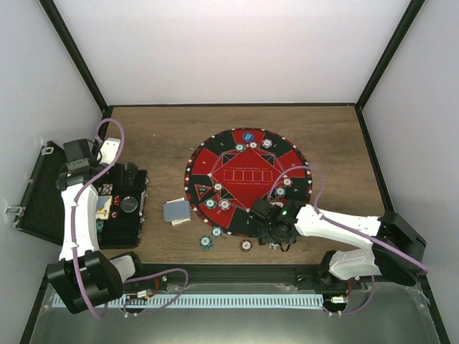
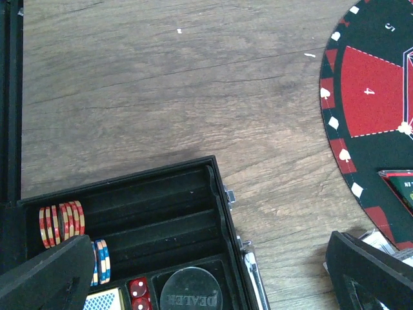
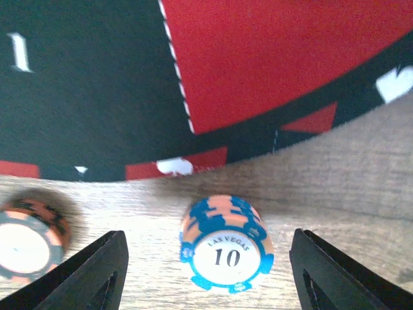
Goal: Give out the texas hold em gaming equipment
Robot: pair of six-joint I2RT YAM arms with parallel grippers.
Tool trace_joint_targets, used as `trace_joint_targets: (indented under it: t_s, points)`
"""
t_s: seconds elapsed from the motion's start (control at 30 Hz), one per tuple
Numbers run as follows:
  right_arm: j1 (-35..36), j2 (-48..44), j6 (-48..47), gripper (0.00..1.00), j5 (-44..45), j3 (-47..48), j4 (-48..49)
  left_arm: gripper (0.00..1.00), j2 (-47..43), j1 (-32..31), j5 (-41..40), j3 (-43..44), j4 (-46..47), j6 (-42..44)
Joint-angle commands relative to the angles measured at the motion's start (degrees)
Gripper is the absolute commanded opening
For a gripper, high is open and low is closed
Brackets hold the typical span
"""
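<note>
Half done at best, judging by chips [image 2: 61, 223] racked in the case [image 2: 161, 194]. Hovers there with left claw [image 2: 206, 271] spread wide, holding nothing. Further right, straddles a small stack of chips, 10 on top, lying on bare surface [image 3: 361, 174] just off the mat [image 3: 258, 64], right claw [image 3: 213, 274] wide too. Could pinch off-centre and flick it away (slick rims), or bump its neighbour [image 3: 26, 239].

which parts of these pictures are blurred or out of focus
Right wrist: the blue 10 chip reads sharply, while the orange chip at the left edge is smeared. Left wrist: the grain of the table is crisp. Top external: even light, no harsh glare.
</note>
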Motion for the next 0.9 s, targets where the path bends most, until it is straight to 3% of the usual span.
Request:
trace_joint_targets:
  t_s: [0.0,0.33,0.87]
  points:
    - [2.83,2.0,5.66,0.71,1.31,-1.5,-1.3,1.0,-0.75,0.09,0.81,0.86,-0.62,0.47]
    - [3.21,0.0,7.02,0.67,0.75,-4.75,-0.02,1.0,-0.61,0.14,0.61,1.15,-0.39,0.53]
    - [3.17,1.84,4.86,0.45,0.2,-4.36,3.39,1.0,-0.5,0.09,0.64,1.37,-0.58,0.22]
